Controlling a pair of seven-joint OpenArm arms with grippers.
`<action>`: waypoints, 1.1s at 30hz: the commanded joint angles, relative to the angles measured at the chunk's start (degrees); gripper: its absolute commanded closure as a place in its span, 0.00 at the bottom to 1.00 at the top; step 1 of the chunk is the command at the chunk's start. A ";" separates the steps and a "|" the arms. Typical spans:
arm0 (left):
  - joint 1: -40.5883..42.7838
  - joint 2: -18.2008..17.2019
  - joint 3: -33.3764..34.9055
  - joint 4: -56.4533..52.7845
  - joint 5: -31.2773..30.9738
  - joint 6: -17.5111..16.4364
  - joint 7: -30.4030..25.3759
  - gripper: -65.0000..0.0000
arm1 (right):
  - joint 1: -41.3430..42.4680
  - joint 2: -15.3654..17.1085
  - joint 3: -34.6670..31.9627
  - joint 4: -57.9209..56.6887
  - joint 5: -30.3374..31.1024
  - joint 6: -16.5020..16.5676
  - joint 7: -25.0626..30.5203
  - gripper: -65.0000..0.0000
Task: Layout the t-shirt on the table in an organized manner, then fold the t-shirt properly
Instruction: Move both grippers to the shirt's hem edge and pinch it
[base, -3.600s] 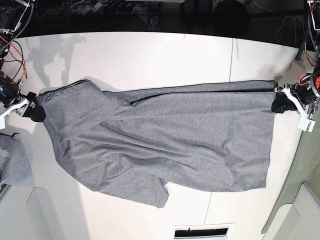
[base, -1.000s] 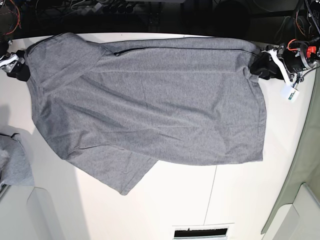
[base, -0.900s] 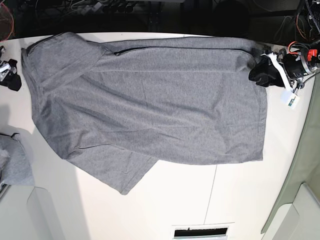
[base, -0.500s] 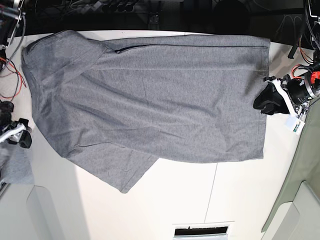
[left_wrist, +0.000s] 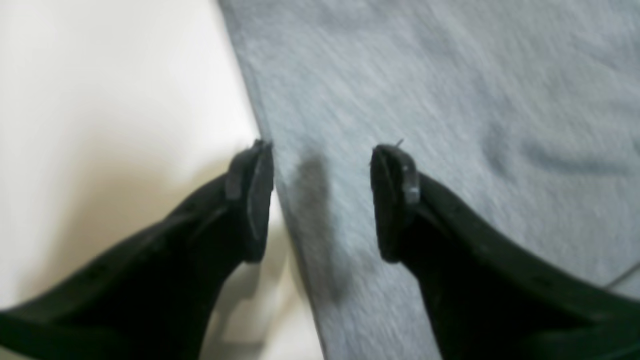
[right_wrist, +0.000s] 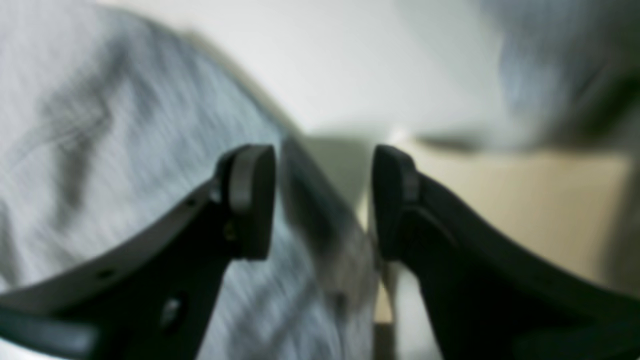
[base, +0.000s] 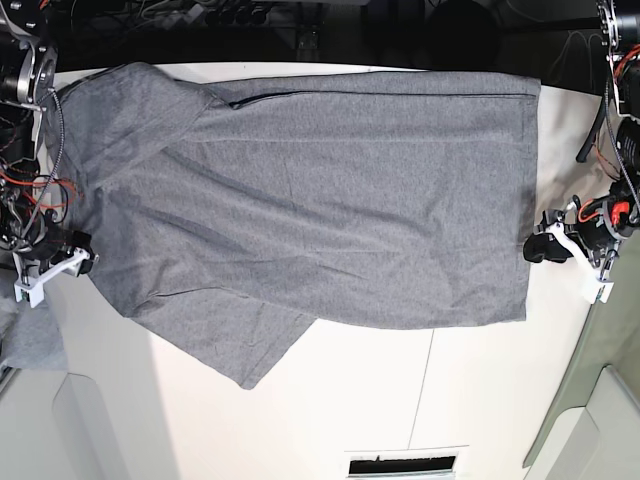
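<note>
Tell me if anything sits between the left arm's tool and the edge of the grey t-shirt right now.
Nothing visible does. The left tool hangs open right over the t-shirt hem, one finger above the bare table and the other above the cloth. No other object shows near that edge.

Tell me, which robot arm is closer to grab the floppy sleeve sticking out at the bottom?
Probably the right gripper: it hangs open at the t-shirt edge nearest that sleeve. The left gripper is at the hem, far away.
</note>
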 joint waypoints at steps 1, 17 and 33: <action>-3.13 -0.74 -0.33 -1.44 -0.76 -0.17 -2.19 0.48 | 0.81 0.94 0.07 0.76 0.66 0.22 -0.55 0.53; -17.51 8.20 0.31 -26.73 11.89 7.63 -14.62 0.49 | -1.38 0.24 0.07 3.50 7.10 4.63 -1.14 0.53; -13.29 2.23 0.28 -13.05 -13.68 -5.26 10.01 1.00 | -2.93 4.85 0.17 9.94 10.32 10.08 -6.75 1.00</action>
